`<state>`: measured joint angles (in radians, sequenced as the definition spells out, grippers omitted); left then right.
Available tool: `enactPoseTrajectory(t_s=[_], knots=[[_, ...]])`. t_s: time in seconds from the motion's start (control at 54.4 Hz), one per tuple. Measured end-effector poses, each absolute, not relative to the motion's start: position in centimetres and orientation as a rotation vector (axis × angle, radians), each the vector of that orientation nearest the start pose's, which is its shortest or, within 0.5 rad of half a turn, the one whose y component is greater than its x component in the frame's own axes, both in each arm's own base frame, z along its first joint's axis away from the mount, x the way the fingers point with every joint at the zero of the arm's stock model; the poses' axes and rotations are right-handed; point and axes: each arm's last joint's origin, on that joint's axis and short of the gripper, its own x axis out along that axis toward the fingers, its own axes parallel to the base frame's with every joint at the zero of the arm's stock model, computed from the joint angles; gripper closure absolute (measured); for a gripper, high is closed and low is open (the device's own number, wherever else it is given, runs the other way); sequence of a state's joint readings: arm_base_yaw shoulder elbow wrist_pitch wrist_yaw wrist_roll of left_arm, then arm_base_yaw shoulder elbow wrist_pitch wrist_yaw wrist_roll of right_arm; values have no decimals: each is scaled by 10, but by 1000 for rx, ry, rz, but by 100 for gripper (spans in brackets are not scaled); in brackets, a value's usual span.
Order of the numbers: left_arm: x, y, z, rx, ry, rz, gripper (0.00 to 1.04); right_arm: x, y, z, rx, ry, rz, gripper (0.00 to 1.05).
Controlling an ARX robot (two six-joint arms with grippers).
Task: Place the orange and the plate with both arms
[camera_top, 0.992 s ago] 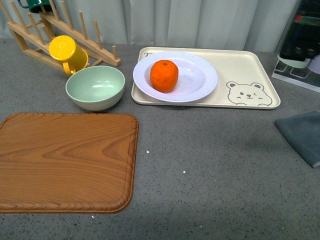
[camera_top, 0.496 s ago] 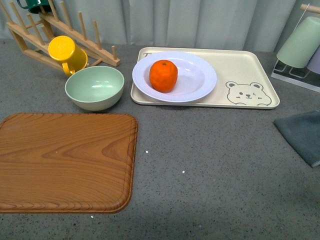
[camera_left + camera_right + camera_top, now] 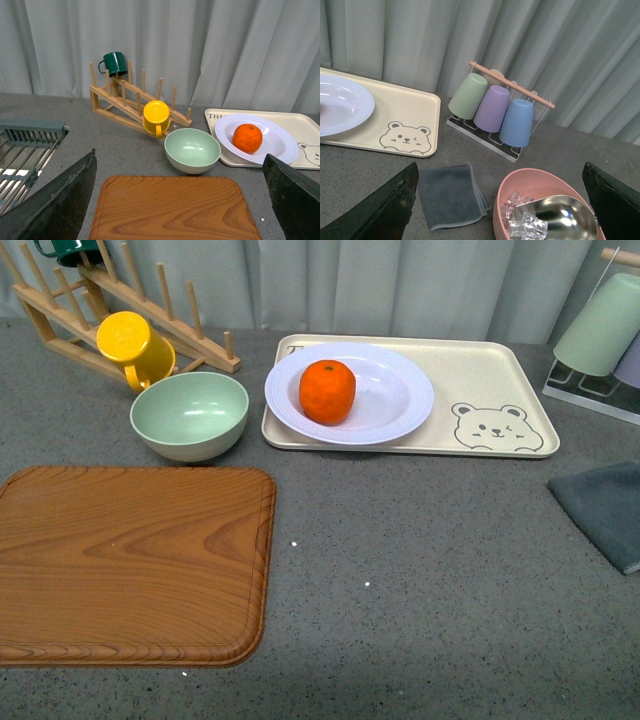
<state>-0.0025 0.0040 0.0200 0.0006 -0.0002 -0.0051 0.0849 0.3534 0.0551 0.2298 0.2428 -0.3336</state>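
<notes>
Fingers [image 3: 55, 205] spread on both my arms, gripping nothing; I'm seeing the orange [image 3: 327, 391] sitting in the plate [image 3: 400, 390] at the table's far edge

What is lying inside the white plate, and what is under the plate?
Inside the plate sits the orange, left of its centre. Under it is the beige bear tray, at the tray's left end. The tray surface directly beneath the plate is covered, so I cannot see it.
</notes>
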Motion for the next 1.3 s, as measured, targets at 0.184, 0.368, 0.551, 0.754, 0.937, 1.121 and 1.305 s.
enactPoseTrajectory(t_s=[0.184,0.368,0.551,0.754,0.937,1.121,1.305], knots=[[97,0,170,-5,-17,-2,6,120,3,174,-344,93,-146,9],[97,0,170,-5,-17,-2,6,119,1,171,-257,27,-76,18],[97,0,170,-5,-17,-2,6,116,0,168,-60,-8,0,48],[97,0,170,-5,-17,-2,6,111,0,168,-16,-8,1,89],[97,0,170,-5,-17,-2,6,108,0,168,-12,-10,2,104],[97,0,170,-5,-17,-2,6,98,0,165,-11,-1,4,104],[97,0,170,-5,-17,-2,6,98,0,165,-11,-3,4,97]])
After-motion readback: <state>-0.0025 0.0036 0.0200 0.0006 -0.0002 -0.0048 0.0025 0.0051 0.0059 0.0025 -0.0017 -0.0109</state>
